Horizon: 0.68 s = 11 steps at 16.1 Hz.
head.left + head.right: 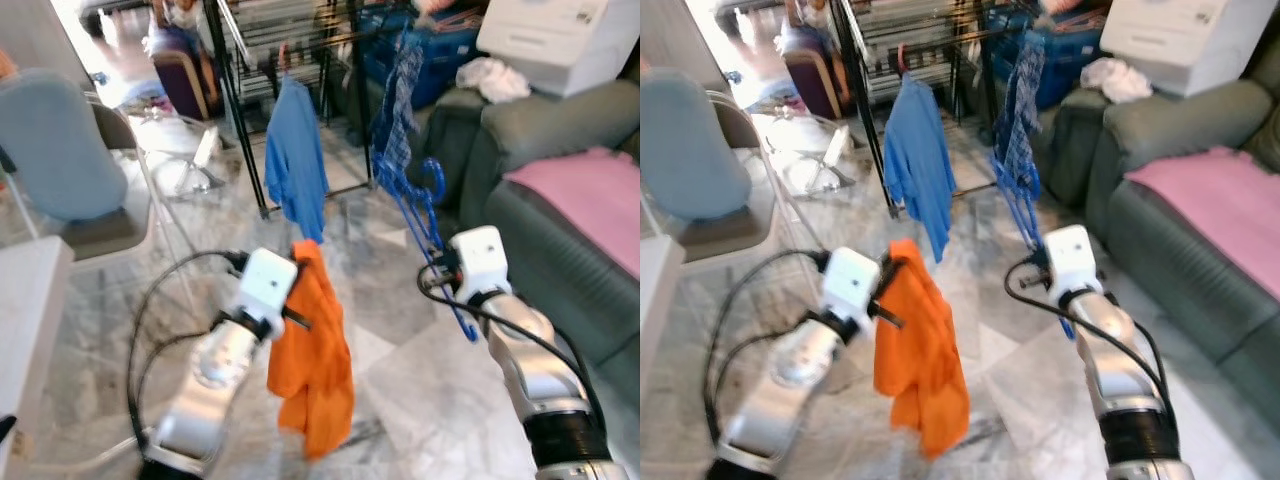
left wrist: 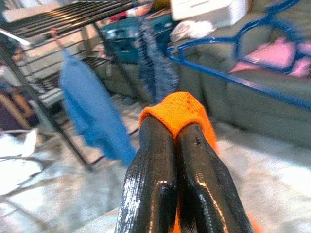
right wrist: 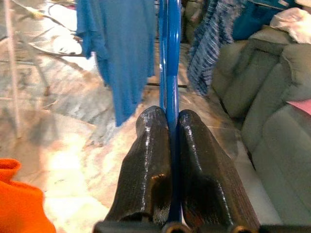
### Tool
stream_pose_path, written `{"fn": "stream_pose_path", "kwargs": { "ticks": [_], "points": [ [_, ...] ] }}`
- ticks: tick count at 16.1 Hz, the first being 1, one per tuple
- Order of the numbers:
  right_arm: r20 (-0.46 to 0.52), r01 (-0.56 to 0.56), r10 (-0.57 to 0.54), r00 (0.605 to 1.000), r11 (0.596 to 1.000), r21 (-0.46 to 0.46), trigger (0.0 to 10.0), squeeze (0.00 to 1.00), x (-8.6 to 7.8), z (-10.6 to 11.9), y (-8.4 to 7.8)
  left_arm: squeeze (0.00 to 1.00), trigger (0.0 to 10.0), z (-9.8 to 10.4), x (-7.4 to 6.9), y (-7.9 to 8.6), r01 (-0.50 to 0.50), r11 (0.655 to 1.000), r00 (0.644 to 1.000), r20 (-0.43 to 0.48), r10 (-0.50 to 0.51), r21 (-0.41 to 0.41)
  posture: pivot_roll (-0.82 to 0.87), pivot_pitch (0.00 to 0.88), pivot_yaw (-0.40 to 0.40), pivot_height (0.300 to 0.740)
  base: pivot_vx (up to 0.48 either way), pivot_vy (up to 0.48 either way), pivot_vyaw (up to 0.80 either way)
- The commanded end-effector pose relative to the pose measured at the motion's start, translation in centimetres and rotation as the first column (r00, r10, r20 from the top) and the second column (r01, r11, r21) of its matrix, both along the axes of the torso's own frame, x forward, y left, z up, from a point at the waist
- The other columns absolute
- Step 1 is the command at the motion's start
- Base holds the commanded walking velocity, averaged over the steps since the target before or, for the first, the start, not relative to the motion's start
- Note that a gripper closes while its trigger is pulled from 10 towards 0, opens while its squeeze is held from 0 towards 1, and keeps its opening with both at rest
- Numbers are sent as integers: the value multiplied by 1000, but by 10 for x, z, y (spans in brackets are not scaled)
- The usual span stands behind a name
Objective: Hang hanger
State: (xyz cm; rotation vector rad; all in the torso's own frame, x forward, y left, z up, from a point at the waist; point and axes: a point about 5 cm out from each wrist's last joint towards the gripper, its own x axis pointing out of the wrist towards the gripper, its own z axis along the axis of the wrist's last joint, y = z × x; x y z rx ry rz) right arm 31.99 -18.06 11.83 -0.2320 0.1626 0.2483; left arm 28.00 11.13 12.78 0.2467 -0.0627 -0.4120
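A blue plastic hanger (image 1: 425, 215) is clamped between the fingers of my right gripper (image 3: 167, 126), which is shut on it; the hanger rises from the gripper toward the rack. An orange garment (image 1: 312, 350) hangs down from my left gripper (image 2: 175, 133), which is shut on its top edge. The black drying rack (image 1: 240, 110) stands ahead of both arms. On it hang a blue shirt (image 1: 293, 160) and a blue checked cloth (image 1: 398, 100). The hanger (image 2: 233, 73) also crosses in front of the sofa in the left wrist view.
A grey-green sofa (image 1: 560, 250) with a pink cloth (image 1: 590, 195) runs along the right. A white box (image 1: 560, 40) sits on its back. A chair with a blue backrest (image 1: 60, 150) stands at the left. Marble floor (image 1: 400, 370) lies between.
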Motion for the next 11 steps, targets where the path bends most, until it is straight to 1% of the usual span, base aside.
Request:
{"fn": "stream_pose_path", "kwargs": {
  "ticks": [1, 2, 3, 4, 5, 6, 7, 8, 10, 11],
  "points": [
    [37, -84, 85, 996, 996, -44, 10000, 0, -2, 9, 9, 0, 10000, 9, 7, 16, -27, 999, 999, 47, 27, 19, -105, 45, 90, 740, 0, 0, 0],
    [52, -138, 142, 988, 988, -73, 10000, 0, -6, 12, 10, 0, 10000, 11, 10, 24, -18, 998, 997, 73, 14, 58, -107, 36, 93, 740, 0, 0, 0],
    [56, -190, 194, 979, 979, -73, 10000, 0, -10, 14, 12, 0, 10000, 13, 11, 30, 1, 995, 996, 92, -10, 99, -109, 23, 96, 740, 0, 0, 0],
    [38, -266, 267, 963, 963, -39, 10000, 0, -15, 17, 13, 0, 10000, 16, 14, 36, 49, 986, 992, 108, -67, 162, -109, 14, 97, 740, 0, 0, 0],
    [39, -300, 301, 953, 953, -38, 10000, 0, -18, 20, 12, 0, 10000, 17, 15, 39, 86, 971, 987, 115, -114, 224, -109, 14, 97, 740, 0, 0, 0],
    [36, -342, 345, 938, 937, -68, 10000, 0, -21, 26, 4, 0, 10000, 21, 19, 47, 187, 893, 957, 128, -259, 409, -106, 11, 99, 740, 0, 0, 0],
    [25, -368, 371, 928, 927, -75, 10000, 0, -22, 28, 2, 0, 10000, 22, 21, 51, 214, 861, 948, 116, -297, 461, -100, 14, 99, 740, 0, 0, 0],
    [14, -428, 431, 902, 900, -84, 10000, 0, -24, 33, -3, 0, 10000, 29, 29, 59, 212, 814, 939, 118, -323, 541, -98, 16, 101, 740, 0, 0, 0],
    [1, -474, 476, 880, 878, -68, 10000, 0, -25, 41, -10, 0, 10000, 41, 41, 69, 196, 733, 921, 134, -365, 652, -102, 19, 108, 740, 0, 0, 0],
    [3, -503, 504, 864, 862, -60, 10000, 0, -27, 47, -12, 0, 10000, 45, 46, 74, 171, 658, 911, 138, -390, 734, -106, 21, 113, 740, 0, 0, 0]
  ]
}}
